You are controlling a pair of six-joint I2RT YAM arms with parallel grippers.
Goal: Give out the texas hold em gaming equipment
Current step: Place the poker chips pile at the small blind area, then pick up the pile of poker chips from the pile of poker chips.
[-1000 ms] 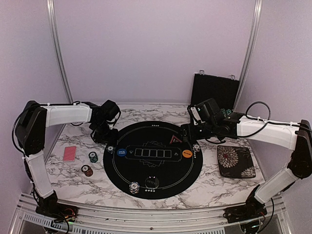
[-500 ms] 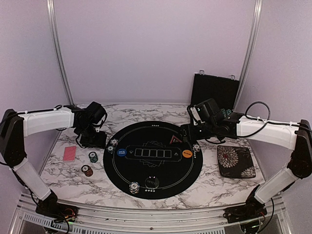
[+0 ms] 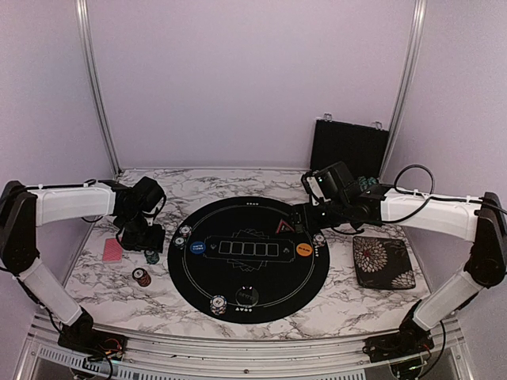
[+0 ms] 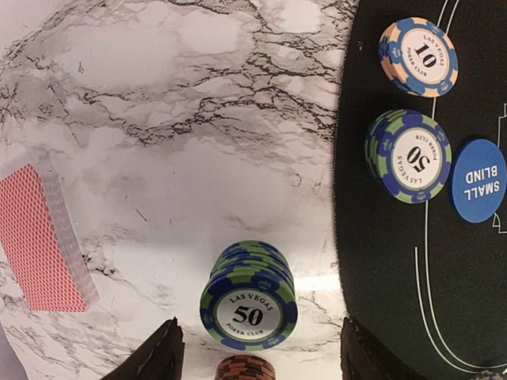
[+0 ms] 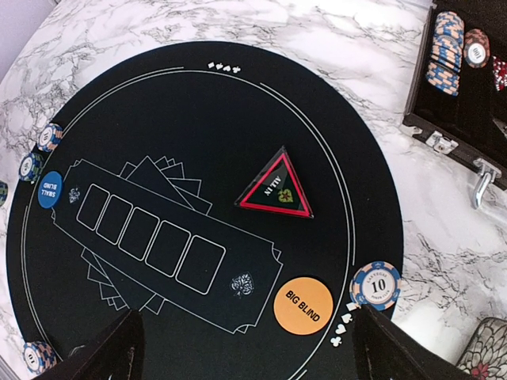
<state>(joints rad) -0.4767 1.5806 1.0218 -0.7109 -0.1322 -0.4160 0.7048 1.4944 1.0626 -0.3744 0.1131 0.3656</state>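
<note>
Left wrist: 4 chip stacks (image 4: pixel 248 297), 1 deck (image 4: pixel 41 237), 1 btn (image 4: pixel 479 180).

six loose chip stacks (image 4: pixel 248 305), three round buttons (image 5: pixel 303 305), one card deck (image 4: pixel 43 237)

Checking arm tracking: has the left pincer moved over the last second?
Yes. The left pincer has swung left and slightly nearer, off the black mat's edge toward the red card deck.

Parted fingers (image 4: pixel 154 356) flank a green-and-blue chip stack (image 4: pixel 249 305); red cards (image 4: pixel 40 237) lie left.
</note>
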